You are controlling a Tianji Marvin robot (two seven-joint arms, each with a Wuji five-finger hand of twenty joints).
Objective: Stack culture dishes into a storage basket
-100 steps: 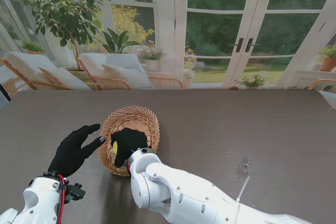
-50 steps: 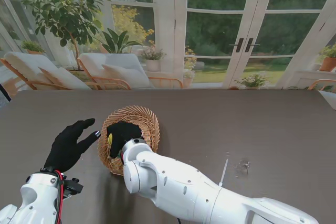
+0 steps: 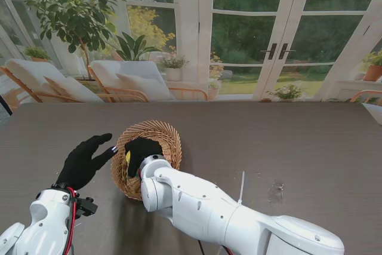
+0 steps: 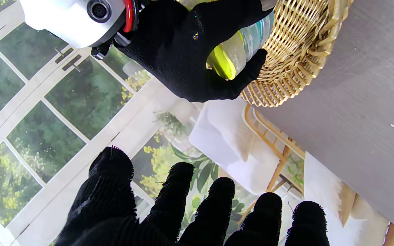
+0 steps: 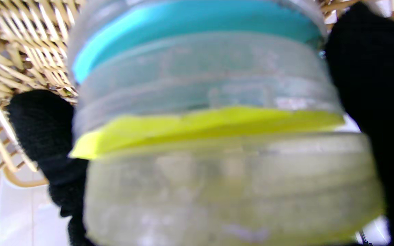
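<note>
A woven wicker basket (image 3: 156, 132) lies on the dark table, left of centre. My right hand (image 3: 143, 150), in a black glove, is inside it, shut on a stack of clear culture dishes (image 4: 238, 51) with yellow and teal layers. Close up in the right wrist view the dishes (image 5: 210, 136) fill the frame, with gloved fingers (image 5: 43, 133) on both sides and the basket weave (image 5: 15, 51) behind. A yellow edge of the dishes (image 3: 128, 157) shows beside the glove. My left hand (image 3: 86, 160) hovers open just left of the basket, fingers (image 4: 214, 201) spread.
The dark table (image 3: 268, 141) stretches to my right, with a small pale smudge (image 3: 276, 191) on it. Beyond the far edge stand patio chairs (image 3: 119, 79), plants and glass doors. The bulky white right forearm (image 3: 215, 213) crosses the near middle.
The right hand with the dishes moved to the left within the basket and then held. The left hand drifted slightly away from the basket and came back closer to its rim.
</note>
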